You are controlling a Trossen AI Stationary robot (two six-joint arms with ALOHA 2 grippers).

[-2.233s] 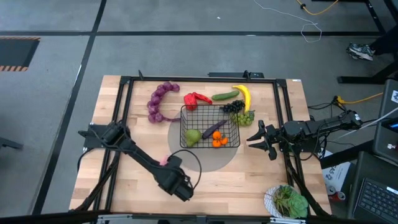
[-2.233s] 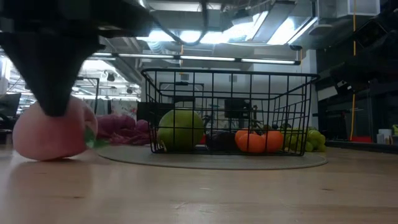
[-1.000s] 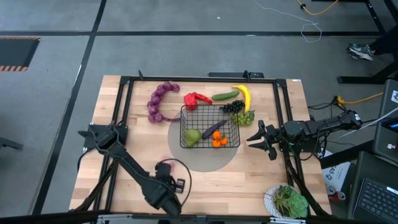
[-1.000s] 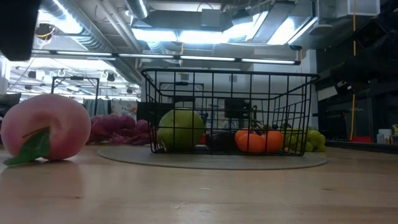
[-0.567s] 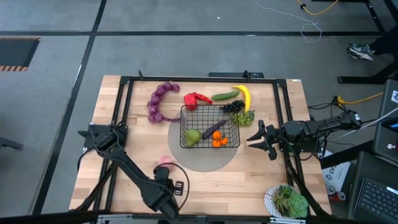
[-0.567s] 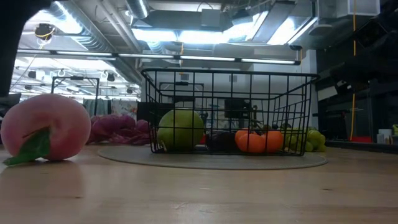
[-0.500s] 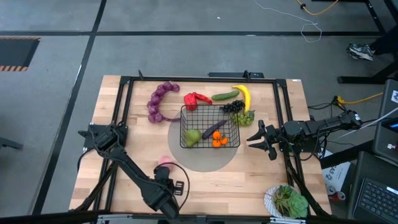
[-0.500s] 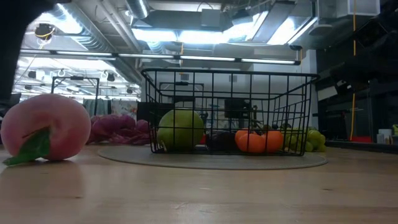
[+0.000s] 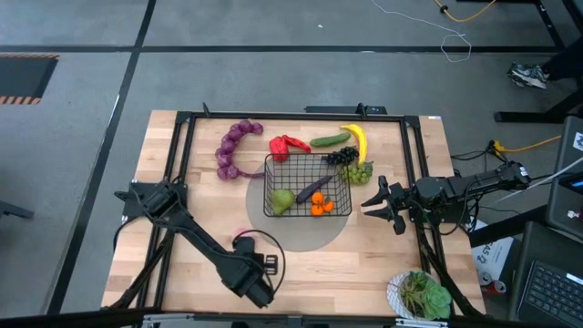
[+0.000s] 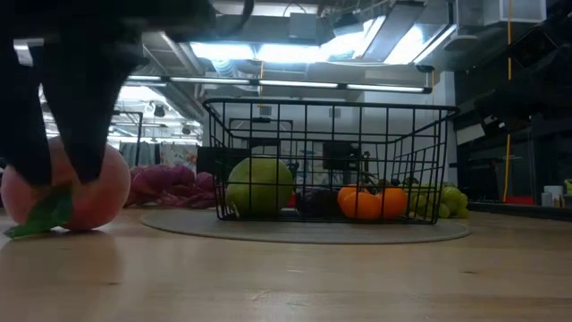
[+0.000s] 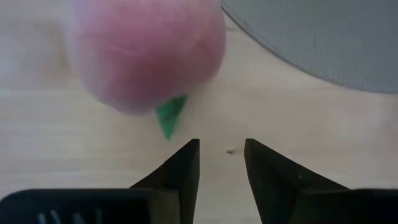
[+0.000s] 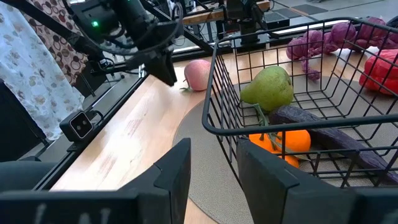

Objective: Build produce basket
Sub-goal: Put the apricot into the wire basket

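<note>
left gripper (image 11: 221, 163) has returned over the peach (image 11: 146, 53), fingers now parted and empty: a regrasp looks next. peach rests on the counter (image 9: 364, 264), outside the basket (image 9: 308, 185) holding pear (image 9: 283, 199), eggplant and oranges. right gripper (image 9: 375, 202) waits beside the basket, fingers apart, empty. nothing blocks the route.

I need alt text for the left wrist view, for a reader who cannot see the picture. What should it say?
A pink peach with a small green leaf lies on the wooden table, just ahead of the left gripper, whose two dark fingers stand apart with nothing between them. The edge of a round grey mat shows beside the peach.
</note>
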